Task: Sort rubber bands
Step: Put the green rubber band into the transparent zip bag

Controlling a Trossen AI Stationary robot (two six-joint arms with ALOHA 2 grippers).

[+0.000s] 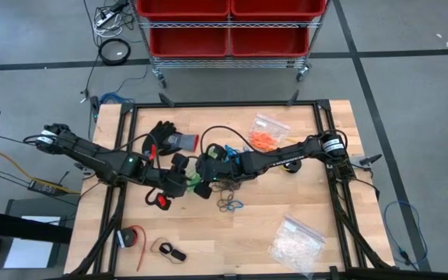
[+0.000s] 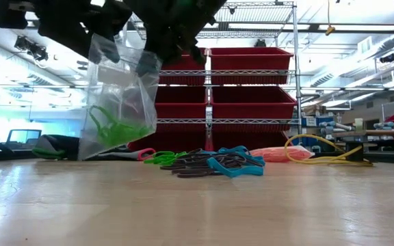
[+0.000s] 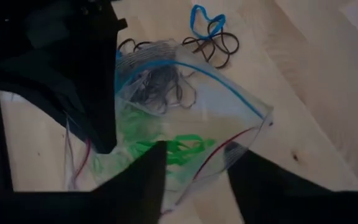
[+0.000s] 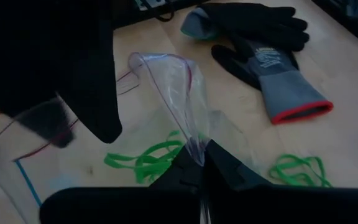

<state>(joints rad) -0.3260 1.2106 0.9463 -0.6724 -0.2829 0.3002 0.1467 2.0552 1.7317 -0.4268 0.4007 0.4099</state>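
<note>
No readable text, brand or number appears in any view; only a small white printed mark shows on the back of a black-and-grey glove [image 4: 272, 65] lying on the bench [image 4: 353, 143], too blurred to make out.
</note>
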